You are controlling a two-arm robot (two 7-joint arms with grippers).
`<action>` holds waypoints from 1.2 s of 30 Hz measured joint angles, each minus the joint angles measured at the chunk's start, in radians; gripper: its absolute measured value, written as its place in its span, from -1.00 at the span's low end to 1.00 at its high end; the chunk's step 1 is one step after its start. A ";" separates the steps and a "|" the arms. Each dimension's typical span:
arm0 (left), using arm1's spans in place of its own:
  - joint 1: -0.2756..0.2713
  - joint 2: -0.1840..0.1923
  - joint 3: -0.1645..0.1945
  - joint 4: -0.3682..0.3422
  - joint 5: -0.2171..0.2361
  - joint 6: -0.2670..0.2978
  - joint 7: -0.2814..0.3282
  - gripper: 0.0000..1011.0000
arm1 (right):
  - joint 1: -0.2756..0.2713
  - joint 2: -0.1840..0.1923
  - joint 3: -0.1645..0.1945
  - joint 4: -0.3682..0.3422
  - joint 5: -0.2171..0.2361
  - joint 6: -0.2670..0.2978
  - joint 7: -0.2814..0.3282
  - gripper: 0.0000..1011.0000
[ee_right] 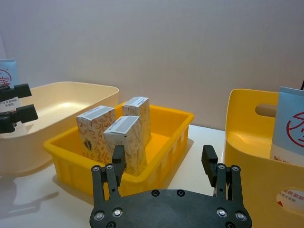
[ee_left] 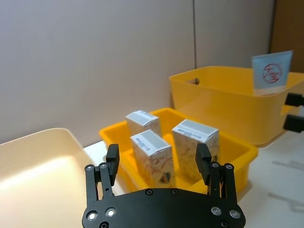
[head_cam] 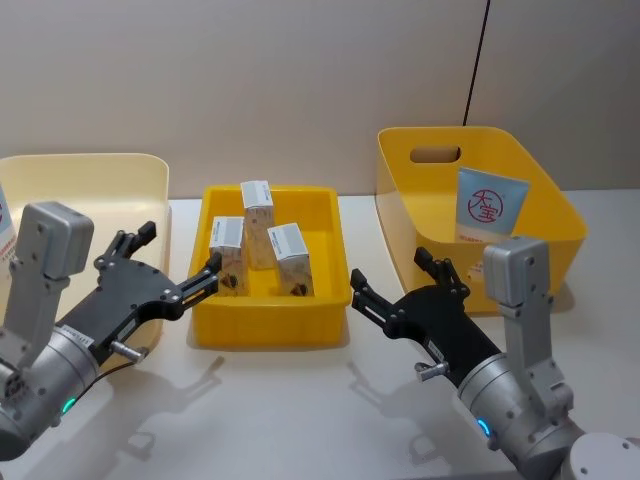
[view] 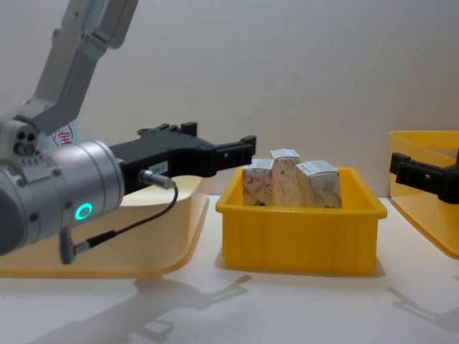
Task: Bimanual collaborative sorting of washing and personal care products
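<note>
Three whitish cartons with orange-red pattern (head_cam: 262, 238) stand upright in the small yellow tray (head_cam: 325, 262) at the table's middle. A light-blue-and-white tube with a red round mark (head_cam: 490, 205) leans inside the big yellow bin (head_cam: 555, 215) on the right. A second such tube (ee_right: 7, 78) shows at the far side of the cream bin (head_cam: 90, 185) on the left. My left gripper (head_cam: 180, 250) hovers open just left of the tray, empty. My right gripper (head_cam: 390, 268) hovers open just right of the tray, empty too. Both point toward the cartons (ee_left: 153, 152) (ee_right: 124, 142).
The white table (head_cam: 300, 410) lies bare in front of the tray. A wall stands close behind the bins, with a black cable (head_cam: 478, 60) hanging down it above the yellow bin.
</note>
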 joint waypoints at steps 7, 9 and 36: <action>0.033 0.020 0.004 -0.031 0.058 0.005 0.092 0.98 | 0.002 0.004 0.001 -0.001 0.000 0.002 0.012 0.98; 0.044 0.027 0.005 -0.041 0.077 0.007 0.122 0.98 | 0.005 0.008 0.001 -0.001 0.001 0.004 0.020 0.98; 0.086 0.052 0.009 -0.082 0.151 0.015 0.240 0.98 | 0.153 -0.020 -0.069 0.070 -0.043 0.076 0.099 0.98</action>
